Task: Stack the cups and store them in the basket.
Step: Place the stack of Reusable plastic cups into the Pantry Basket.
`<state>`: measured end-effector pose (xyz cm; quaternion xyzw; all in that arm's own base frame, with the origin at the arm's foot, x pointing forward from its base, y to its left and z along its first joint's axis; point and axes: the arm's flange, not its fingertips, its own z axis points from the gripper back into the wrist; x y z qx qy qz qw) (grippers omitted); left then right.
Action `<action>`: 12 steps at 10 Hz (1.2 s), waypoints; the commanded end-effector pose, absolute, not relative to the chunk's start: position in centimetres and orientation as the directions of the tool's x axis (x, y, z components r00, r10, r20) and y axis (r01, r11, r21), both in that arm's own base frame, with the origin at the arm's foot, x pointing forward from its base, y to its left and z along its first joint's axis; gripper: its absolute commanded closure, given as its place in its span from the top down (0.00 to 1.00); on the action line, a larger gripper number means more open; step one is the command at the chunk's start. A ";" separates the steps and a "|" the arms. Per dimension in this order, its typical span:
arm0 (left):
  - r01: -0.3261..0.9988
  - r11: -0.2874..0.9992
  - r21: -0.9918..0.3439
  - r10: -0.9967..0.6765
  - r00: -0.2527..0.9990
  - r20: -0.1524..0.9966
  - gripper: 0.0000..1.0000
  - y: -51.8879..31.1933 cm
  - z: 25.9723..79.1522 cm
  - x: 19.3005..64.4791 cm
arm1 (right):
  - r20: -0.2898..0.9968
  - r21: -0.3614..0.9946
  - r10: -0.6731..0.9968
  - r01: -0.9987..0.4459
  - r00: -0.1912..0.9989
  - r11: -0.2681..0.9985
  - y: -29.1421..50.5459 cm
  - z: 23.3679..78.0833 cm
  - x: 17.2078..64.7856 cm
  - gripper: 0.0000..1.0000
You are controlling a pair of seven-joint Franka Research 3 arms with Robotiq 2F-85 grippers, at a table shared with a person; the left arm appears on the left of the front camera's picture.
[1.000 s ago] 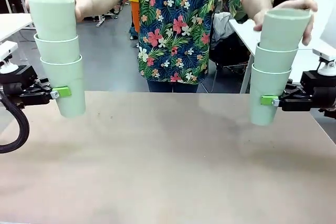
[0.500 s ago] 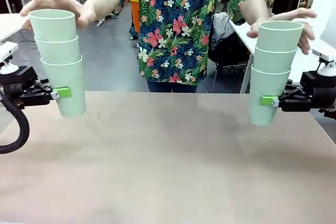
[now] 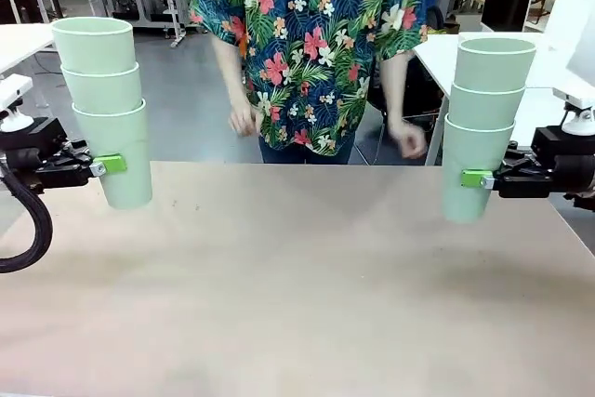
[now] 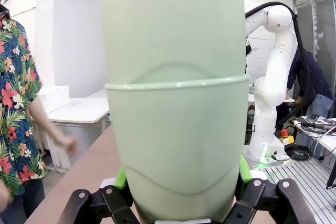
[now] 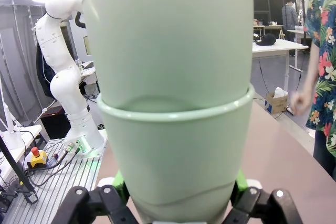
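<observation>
The left end effector (image 3: 113,165) and right end effector (image 3: 472,178) are each clenching three stacked cups (image 3: 100,90); merging and storing are waiting.

Motion-blurred, the person's hands (image 3: 406,139). Cropped at the top edge in both wrist views, the cup stacks (image 4: 176,103).

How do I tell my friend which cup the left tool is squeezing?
Find the brown table, then look above its left edge, where three mint cups hang stacked. The left tool pinches the bottom cup: alone in that stack, it has a green pad on its side and two cups nested inside.
</observation>
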<state>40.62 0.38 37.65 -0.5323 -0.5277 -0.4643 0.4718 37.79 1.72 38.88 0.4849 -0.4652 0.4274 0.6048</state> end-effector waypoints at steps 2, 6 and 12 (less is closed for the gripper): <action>1.000 0.000 -0.002 0.128 0.002 0.992 0.86 0.3 38.1 40.6 | 0.979 0.181 0.068 -0.969 0.195 0.165 1.7 39.2 37.8 0.87; 1.000 0.000 -0.002 0.128 0.002 0.992 0.86 0.3 38.1 40.6 | 0.979 0.181 0.068 -0.969 0.195 0.165 1.7 39.2 37.8 0.87; 1.000 0.000 -0.002 0.128 0.002 0.992 0.86 0.3 38.1 40.6 | 0.979 0.181 0.068 -0.969 0.195 0.165 1.7 39.2 37.8 0.87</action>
